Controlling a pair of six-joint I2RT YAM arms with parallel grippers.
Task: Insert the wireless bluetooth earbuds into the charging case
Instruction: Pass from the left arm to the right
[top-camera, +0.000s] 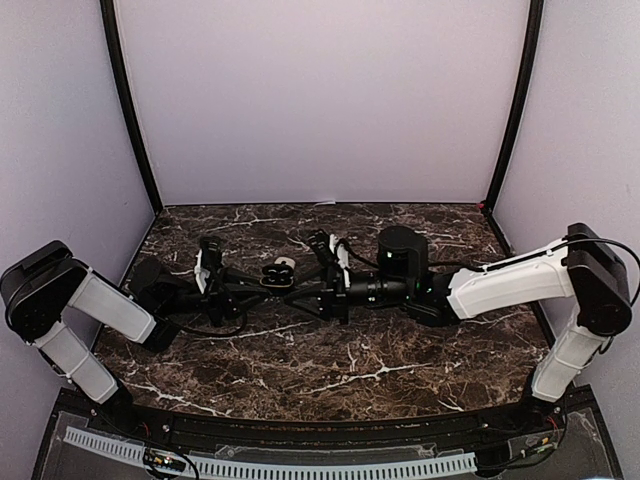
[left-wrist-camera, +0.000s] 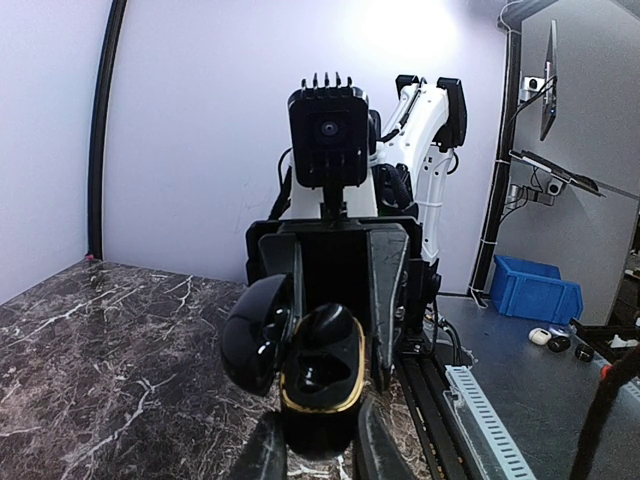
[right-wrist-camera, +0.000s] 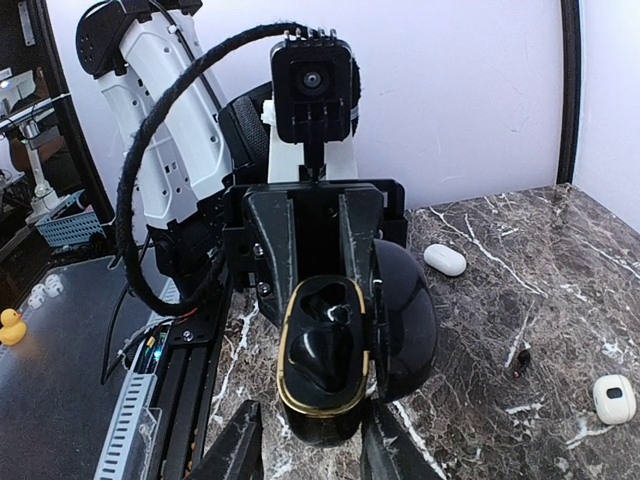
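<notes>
The charging case (left-wrist-camera: 320, 375) is black with a gold rim, and its lid hangs open to one side. My left gripper (left-wrist-camera: 318, 445) is shut on its lower body. The case (right-wrist-camera: 322, 365) also shows in the right wrist view, where my right gripper (right-wrist-camera: 315, 448) straddles its end. Its jaws stand open, with a gap at one finger. One socket holds a glossy black rounded shape; the other looks empty. Two white earbud cases lie on the marble, one oval (right-wrist-camera: 445, 259) and one nearer (right-wrist-camera: 613, 398). From above, both grippers meet at the case (top-camera: 276, 279) in mid-table.
The dark marble table (top-camera: 330, 370) has purple walls on three sides. Black cables trail from both wrists. A black rail and a white slotted strip (top-camera: 300, 465) run along the near edge. A blue bin (left-wrist-camera: 538, 290) and small parts sit off the table.
</notes>
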